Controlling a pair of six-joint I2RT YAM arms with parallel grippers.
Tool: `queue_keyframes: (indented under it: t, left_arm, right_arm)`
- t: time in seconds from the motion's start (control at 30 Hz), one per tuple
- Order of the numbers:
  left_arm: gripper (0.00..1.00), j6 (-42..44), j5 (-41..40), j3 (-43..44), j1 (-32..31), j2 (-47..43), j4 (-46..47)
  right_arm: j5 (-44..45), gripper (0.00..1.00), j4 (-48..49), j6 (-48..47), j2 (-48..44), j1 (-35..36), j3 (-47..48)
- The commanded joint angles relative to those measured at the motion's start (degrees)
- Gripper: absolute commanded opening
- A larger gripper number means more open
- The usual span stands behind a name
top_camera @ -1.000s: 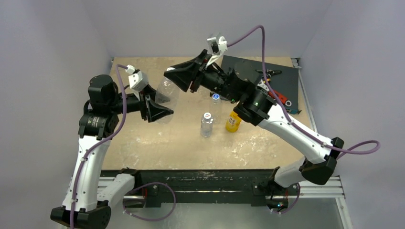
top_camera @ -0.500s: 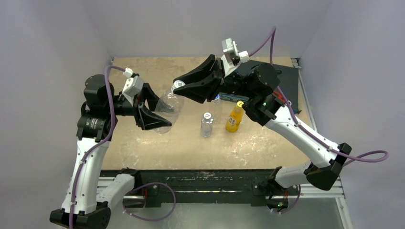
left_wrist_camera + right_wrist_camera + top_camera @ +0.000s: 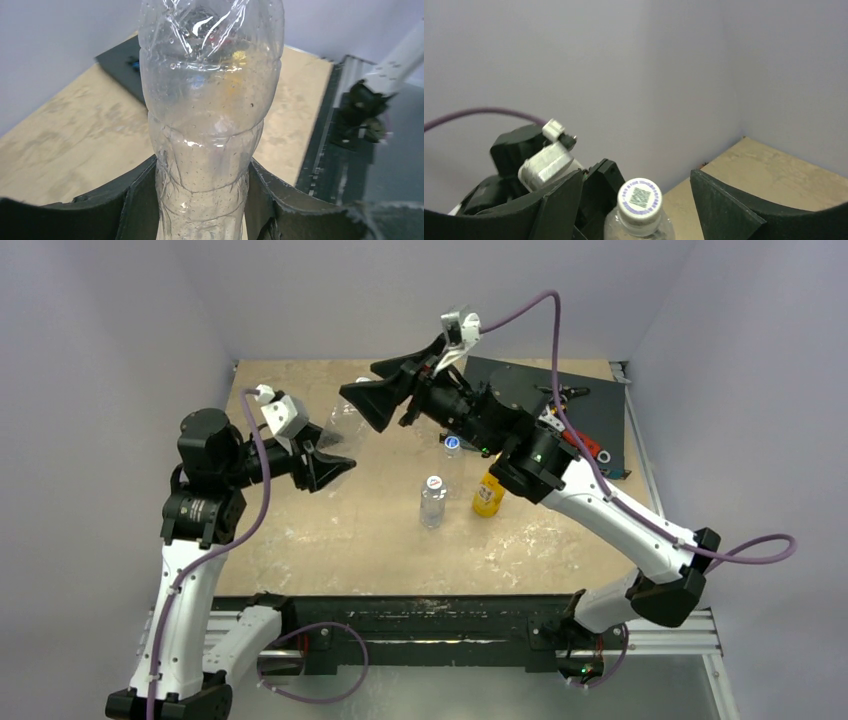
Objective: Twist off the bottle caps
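Tan tabletop; left jaws clamp clear bottle, half-hidden overhead; right jaws wide apart, flanking white cap.

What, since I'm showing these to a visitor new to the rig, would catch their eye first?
The left claw clamps a crinkled clear bottle, held up over the far left of the table. The right claw stands open either side of its white cap, gaps showing on both sides. At mid-table an orange-yellow bottle stands upright.
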Motion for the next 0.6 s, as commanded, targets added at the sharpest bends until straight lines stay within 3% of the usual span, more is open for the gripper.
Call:
queue_keyframes:
  t: [0.0,0.23,0.57]
  left_arm:
    - [0.03,6.59,-16.59,-2.92,0.29,-3.16,3.8]
    - [0.04,8.58,-18.97,-5.16,0.29,-4.77,4.36]
    - [0.04,8.19,-18.24,-5.03,0.29,-4.95,4.12]
  right_arm:
    - [22.67,0.8,-9.25,1.5,3.8,4.97,9.09]
    - [27.38,0.68,-14.84,2.52,9.75,6.92,16.18]
    - [28.48,0.53,-11.16,3.85,8.97,7.11,13.65]
